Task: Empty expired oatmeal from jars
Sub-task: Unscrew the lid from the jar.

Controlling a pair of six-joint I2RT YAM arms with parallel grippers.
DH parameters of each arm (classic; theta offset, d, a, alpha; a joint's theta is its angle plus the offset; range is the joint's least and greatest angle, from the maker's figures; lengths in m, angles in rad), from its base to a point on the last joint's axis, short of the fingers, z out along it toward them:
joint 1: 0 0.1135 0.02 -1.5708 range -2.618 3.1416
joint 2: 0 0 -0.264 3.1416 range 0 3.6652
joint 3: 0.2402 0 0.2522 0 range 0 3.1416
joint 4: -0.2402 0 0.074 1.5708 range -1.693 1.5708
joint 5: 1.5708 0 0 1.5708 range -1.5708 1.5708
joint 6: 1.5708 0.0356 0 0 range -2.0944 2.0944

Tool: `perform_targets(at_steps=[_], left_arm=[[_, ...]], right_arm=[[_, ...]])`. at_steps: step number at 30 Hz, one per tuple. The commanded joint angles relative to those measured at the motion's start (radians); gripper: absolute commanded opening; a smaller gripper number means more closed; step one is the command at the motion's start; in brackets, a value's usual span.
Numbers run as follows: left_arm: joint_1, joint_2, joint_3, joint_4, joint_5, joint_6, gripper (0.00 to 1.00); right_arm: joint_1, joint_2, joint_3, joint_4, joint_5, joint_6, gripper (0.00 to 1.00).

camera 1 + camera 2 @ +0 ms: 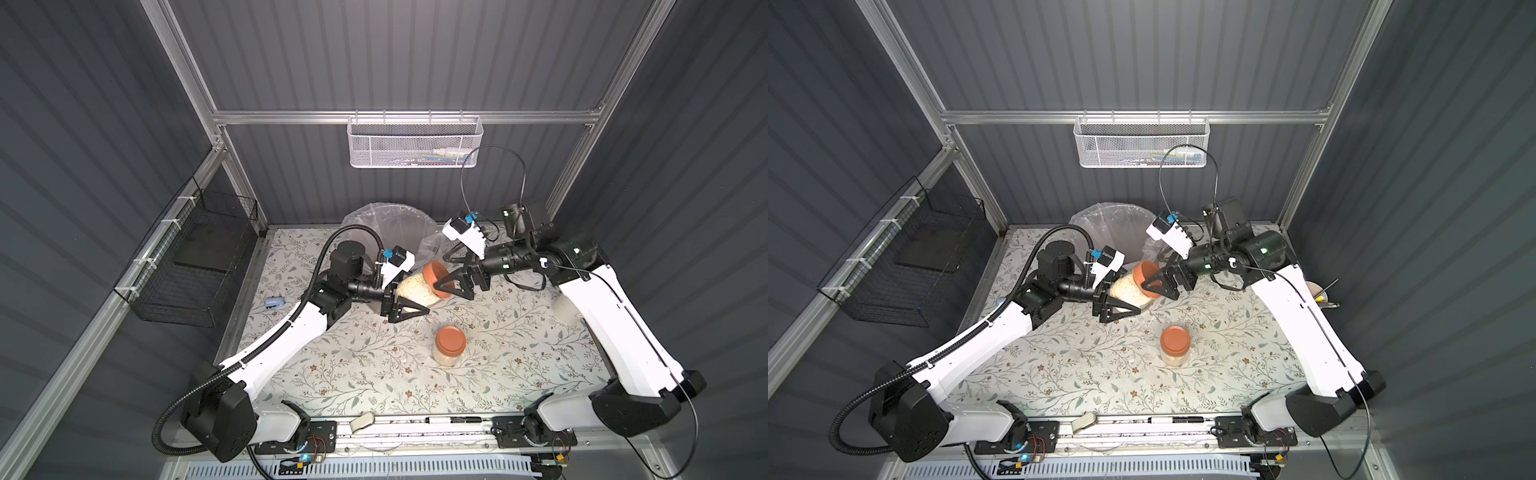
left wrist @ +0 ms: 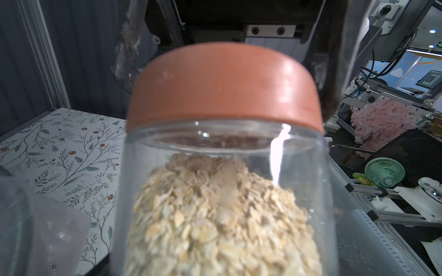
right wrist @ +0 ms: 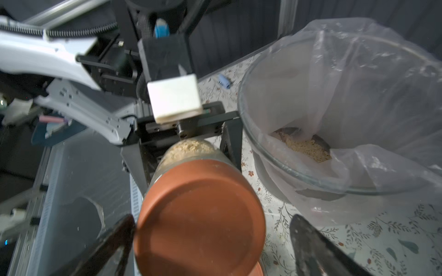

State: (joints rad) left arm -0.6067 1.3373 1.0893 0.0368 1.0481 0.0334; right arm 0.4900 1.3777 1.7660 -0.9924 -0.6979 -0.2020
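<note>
Currently, the left fingers (image 1: 409, 311) are pinching a tilted jar (image 1: 415, 291) at frame centre in both top views.
The right fingers (image 3: 311, 243) are standing spread around its orange lid (image 3: 198, 224), one at the rim, one clear of it. Oatmeal (image 2: 215, 227) is filling the held jar; more is lying in the lined bin (image 3: 241, 107) just beside it. A second jar (image 1: 450, 347) is standing upright, lid on, below centre on the surface (image 1: 332, 374).

Tilted jar (image 1: 415, 289) in left gripper (image 1: 419, 291), right gripper (image 1: 439, 273) around lid (image 1: 435, 279)
</note>
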Motion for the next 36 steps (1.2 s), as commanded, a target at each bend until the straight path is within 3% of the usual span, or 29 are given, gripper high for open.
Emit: perform_targets(at_steps=[1,8,15,36], left_arm=[[0.005,-0.021,0.07,-0.009,0.02,0.035,0.0],[0.005,-0.012,0.078,-0.018,0.024,0.056,0.0],[0.006,-0.011,0.089,-0.077,0.0,0.097,0.0],[0.007,0.002,0.097,-0.117,-0.029,0.133,0.0]], right_arm=[[-0.011,-0.047,-0.029,0.165,0.039,0.279,0.99],[-0.013,-0.049,-0.071,0.134,0.068,0.572,0.99],[-0.011,0.008,-0.047,0.074,0.072,0.695,0.99],[0.04,0.047,-0.039,-0.015,0.066,0.699,0.99]])
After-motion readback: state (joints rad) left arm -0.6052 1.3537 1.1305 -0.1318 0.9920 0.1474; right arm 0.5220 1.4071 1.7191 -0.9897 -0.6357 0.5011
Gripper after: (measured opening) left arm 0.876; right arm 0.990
